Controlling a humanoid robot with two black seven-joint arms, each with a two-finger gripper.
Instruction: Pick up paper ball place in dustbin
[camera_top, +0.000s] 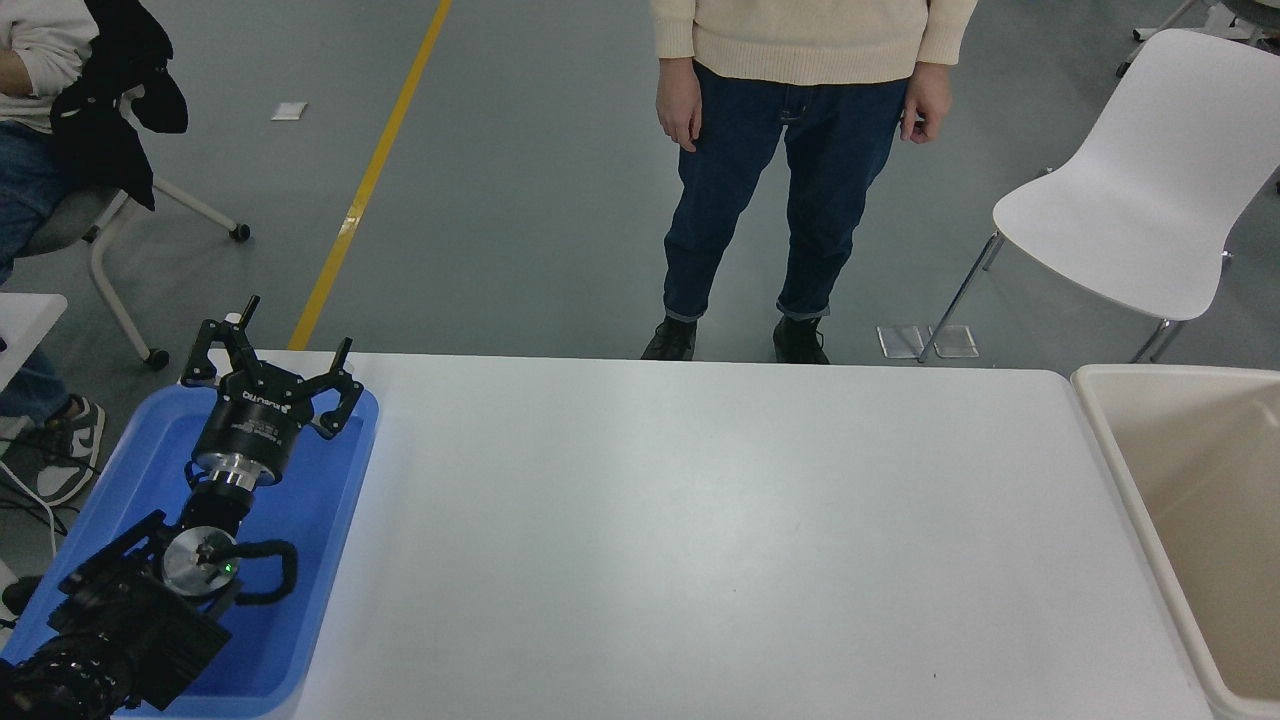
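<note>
I see no paper ball on the desk (720, 520) or in the visible part of the dustbin (1105, 440), so I cannot judge the step. My left pincer (268, 362) hangs spread over the blue tray (330, 520); the right is out of view, and must find the ball first.

A white bench (700, 540) with rounded far corners spans most of the view. A shallow blue tray (320, 560) lies on its left end. The cream dustbin (1110, 450) stands just beside its right edge, rim close against it.
</note>
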